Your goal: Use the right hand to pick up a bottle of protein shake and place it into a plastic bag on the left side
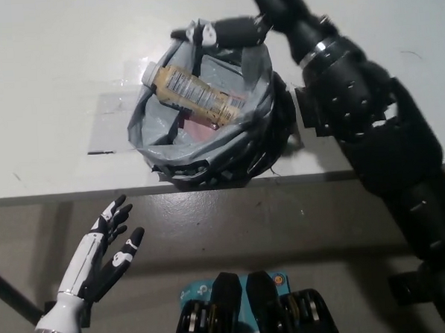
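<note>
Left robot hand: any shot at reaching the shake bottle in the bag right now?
Probably not easily. The left robot hand sits open below the table edge, while the bottle lies inside the bag on the tabletop, and the bag's near wall stands between them.

We cannot read the label on the protein shake bottle (195, 95); its print is too small. The bottle's lower end is visible inside the plastic bag (150, 129). Our right hand (234, 30) is partly cut off by the top edge, so we cannot tell how its fingers (214, 33) stand.
</note>
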### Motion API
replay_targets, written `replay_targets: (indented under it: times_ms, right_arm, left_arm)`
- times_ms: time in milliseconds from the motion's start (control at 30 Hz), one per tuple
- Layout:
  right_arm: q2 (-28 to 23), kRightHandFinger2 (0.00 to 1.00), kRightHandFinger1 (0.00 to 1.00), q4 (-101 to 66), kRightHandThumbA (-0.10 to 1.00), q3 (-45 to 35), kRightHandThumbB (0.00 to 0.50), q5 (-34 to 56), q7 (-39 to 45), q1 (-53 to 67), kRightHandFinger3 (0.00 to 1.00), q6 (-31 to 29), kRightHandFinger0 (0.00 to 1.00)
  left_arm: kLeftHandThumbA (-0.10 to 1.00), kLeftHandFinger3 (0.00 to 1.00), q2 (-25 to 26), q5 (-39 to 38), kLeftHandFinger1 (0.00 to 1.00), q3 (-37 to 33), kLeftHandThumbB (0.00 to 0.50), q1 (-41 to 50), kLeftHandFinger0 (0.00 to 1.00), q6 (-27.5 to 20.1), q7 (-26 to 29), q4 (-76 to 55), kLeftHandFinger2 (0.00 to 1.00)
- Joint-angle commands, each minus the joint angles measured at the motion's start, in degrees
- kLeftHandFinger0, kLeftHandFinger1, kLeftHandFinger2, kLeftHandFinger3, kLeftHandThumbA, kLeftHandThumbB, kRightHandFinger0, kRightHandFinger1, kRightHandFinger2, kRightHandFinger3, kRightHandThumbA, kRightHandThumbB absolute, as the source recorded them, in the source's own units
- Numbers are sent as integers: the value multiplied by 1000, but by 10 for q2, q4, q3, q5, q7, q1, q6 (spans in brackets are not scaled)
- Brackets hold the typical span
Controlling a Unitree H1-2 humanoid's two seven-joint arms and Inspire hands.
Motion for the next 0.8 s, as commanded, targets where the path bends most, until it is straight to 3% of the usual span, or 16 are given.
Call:
replay_targets:
  times_ms: [0, 100, 233, 300, 367, 467, 567, 700, 767]
  right_arm:
    - [-52, 1000, 1000, -360, 1000, -127, 364, 163, 10, 23, 1000, 85, 1000]
    - [-45, 1000, 1000, -495, 1000, -148, 336, 177, -23, 114, 1000, 82, 1000]
    - [-29, 1000, 1000, -604, 1000, -148, 372, 170, -59, 249, 1000, 25, 1000]
    - [-10, 1000, 1000, -662, 989, -142, 400, 144, -66, 321, 1000, 35, 1000]
    - [7, 1000, 1000, -682, 968, -126, 341, 124, -70, 383, 1000, 12, 1000]
    - [3, 1000, 1000, -618, 981, -124, 320, 123, -72, 461, 1000, -65, 1000]
    - [4, 1000, 1000, -505, 1000, -125, 264, 110, -75, 491, 1000, -121, 1000]
    - [14, 1000, 1000, -363, 997, -129, 264, 122, -63, 499, 1000, -103, 1000]
    - [17, 1000, 1000, -318, 992, -132, 233, 104, -67, 493, 1000, -110, 1000]
  left_arm:
    - [781, 1000, 18, -7, 1000, 16, 132, -45, 1000, -7, -1, -4, 1000]
    - [785, 1000, 18, -9, 1000, 18, 124, -54, 1000, -12, -1, 5, 1000]
    - [817, 1000, 17, -8, 1000, 15, 131, -59, 1000, -20, -1, 15, 1000]
    - [835, 1000, 14, -9, 1000, 15, 136, -62, 1000, -19, 0, 20, 1000]
    - [878, 1000, 13, -8, 1000, 14, 146, -61, 1000, -20, 1, 23, 1000]
    - [901, 1000, 10, -13, 1000, 13, 137, -54, 1000, -26, -2, 25, 1000]
    - [929, 1000, 3, -30, 1000, 13, 124, -44, 1000, -25, -8, 24, 1000]
    - [967, 1000, 3, -29, 1000, 11, 143, -36, 1000, -32, -9, 27, 1000]
    - [966, 1000, 3, -31, 1000, 12, 141, -34, 1000, -33, -10, 26, 1000]
